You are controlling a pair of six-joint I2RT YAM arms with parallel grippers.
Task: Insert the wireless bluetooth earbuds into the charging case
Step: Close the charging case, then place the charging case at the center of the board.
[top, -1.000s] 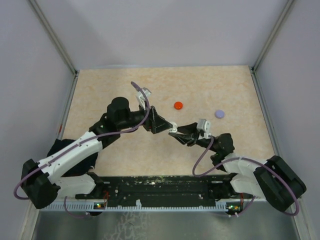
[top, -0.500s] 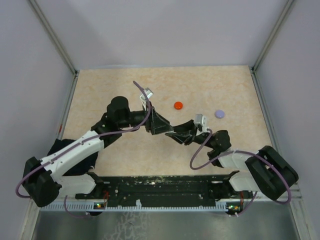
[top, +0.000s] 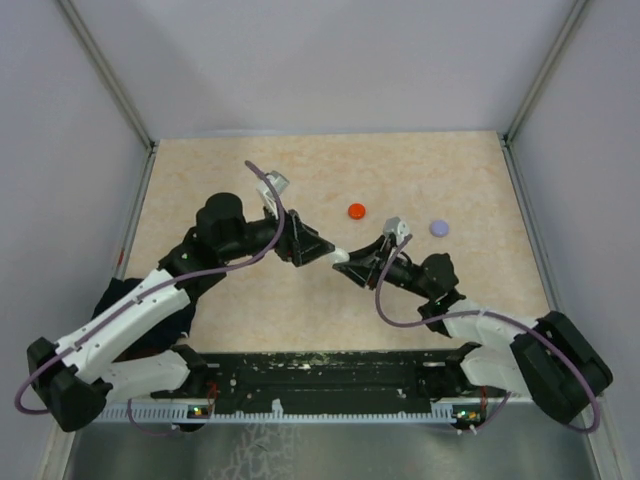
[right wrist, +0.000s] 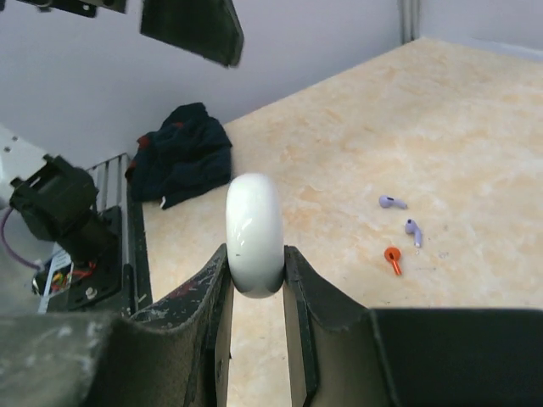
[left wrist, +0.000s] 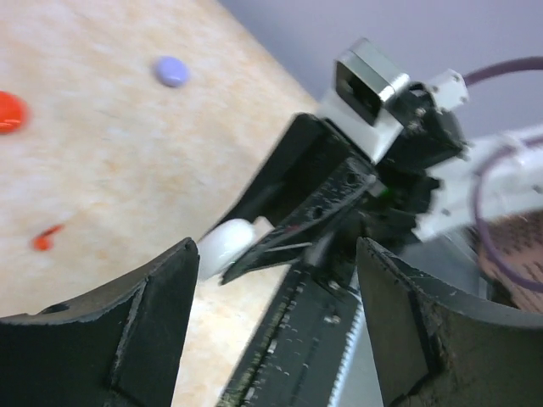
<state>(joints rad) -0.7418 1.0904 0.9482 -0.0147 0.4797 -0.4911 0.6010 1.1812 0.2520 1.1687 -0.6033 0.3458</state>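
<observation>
Beige speckled desk (top: 450, 170), pale grey walls around it. Above it the white rounded plastic charging case (right wrist: 253, 233) stands on edge, clamped between the right fingers (right wrist: 318, 314); its contents cannot be told. The left fingers (left wrist: 153, 322) are spread wide just beside it, holding nothing. On the desk lie two small greyish-purple stemmed earbuds (right wrist: 392, 202) with one red earbud (right wrist: 392, 259) near them. Farther off are a round red disc (top: 356, 211), a lilac disc (top: 438, 228) and what looks like dark crumpled cloth (right wrist: 182, 153).

Glossy white plastic charging case (right wrist: 254, 233), matt black claw fingers (right wrist: 316, 298), mottled beige matt tabletop (right wrist: 475, 127)
</observation>
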